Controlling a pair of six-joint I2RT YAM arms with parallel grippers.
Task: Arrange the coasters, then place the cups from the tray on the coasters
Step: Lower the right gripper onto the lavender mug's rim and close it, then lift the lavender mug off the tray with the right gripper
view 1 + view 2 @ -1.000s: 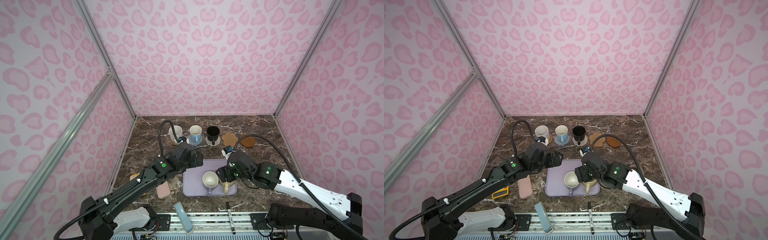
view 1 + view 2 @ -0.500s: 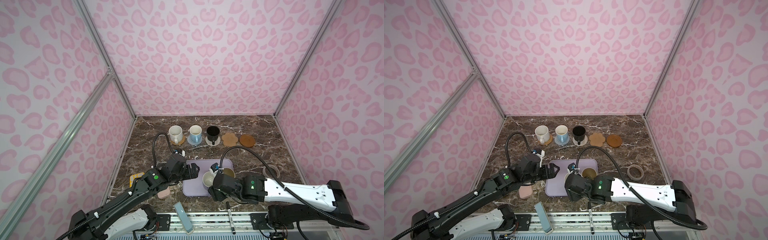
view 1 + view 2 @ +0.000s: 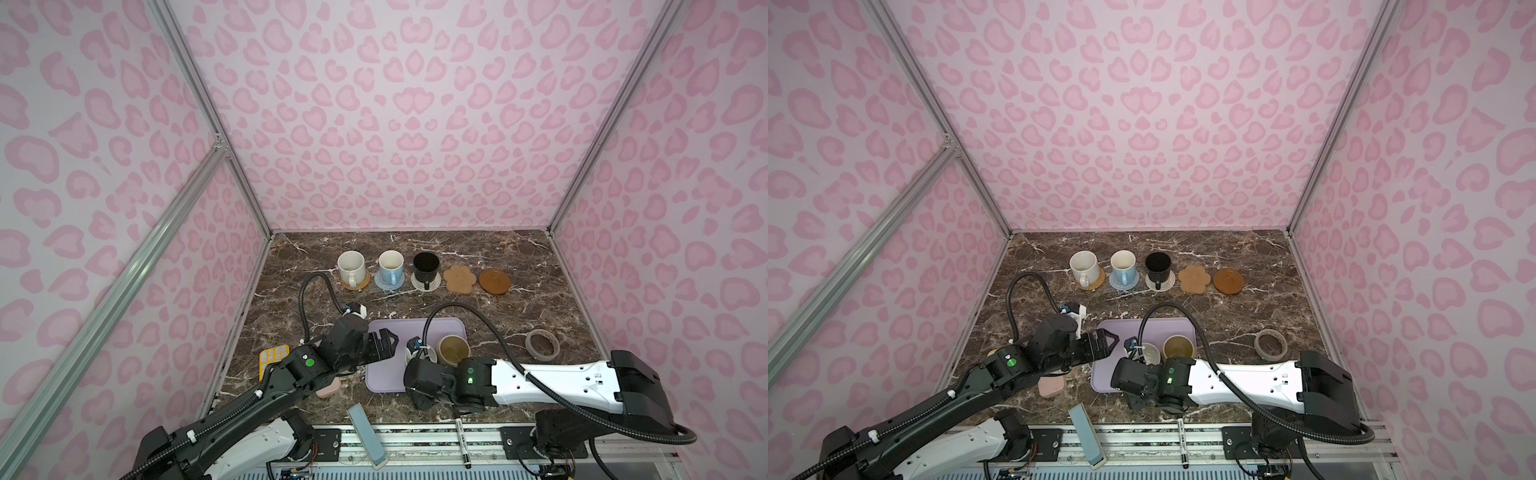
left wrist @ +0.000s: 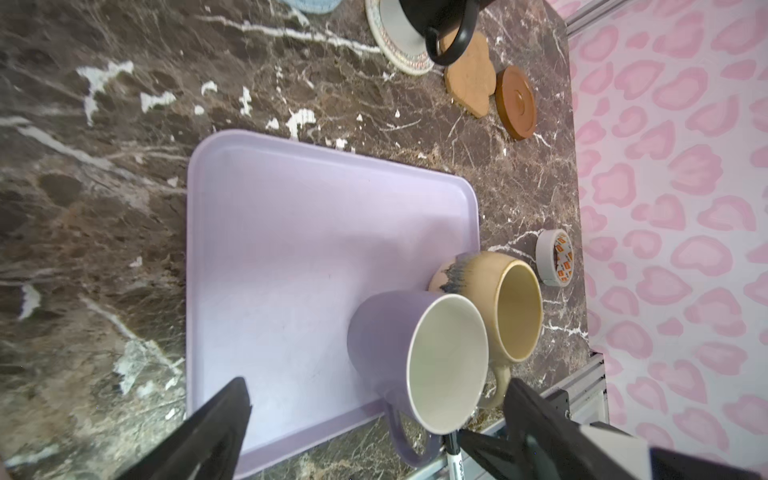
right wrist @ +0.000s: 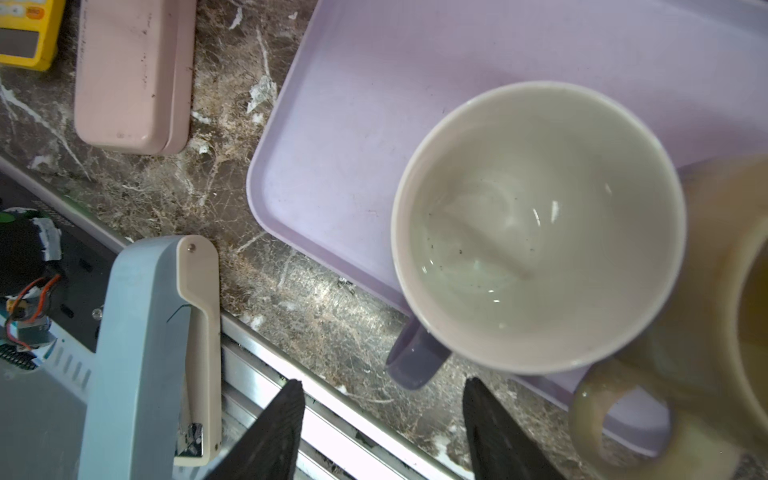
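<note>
At the back stands a row of coasters. The cream-white cup (image 3: pixel 351 266), light blue cup (image 3: pixel 390 266) and black cup (image 3: pixel 426 266) each stand on one. The tan paw coaster (image 3: pixel 459 279) and brown disc coaster (image 3: pixel 494 281) are bare. On the lavender tray (image 3: pixel 380 376) the lavender cup (image 4: pixel 386 332) and pale yellow cup (image 4: pixel 490 286) stand touching. My left gripper (image 3: pixel 384 343) hangs open over the tray's left edge. At the tray's front edge my right gripper (image 5: pixel 383 381) stands open, its fingers on either side of the lavender cup's handle (image 5: pixel 417 361) without touching it.
A clear tape ring (image 3: pixel 541 344) lies right of the tray. A pink case (image 3: pixel 330 386) and a yellow item (image 3: pixel 272 357) lie to its left. A grey-blue tool (image 3: pixel 368 434) and a pen (image 3: pixel 462 442) lie on the front rail.
My right arm has swung from above the tray's cups down to its front edge, and its jaws have narrowed. My left arm has drawn back toward the front left, still open.
</note>
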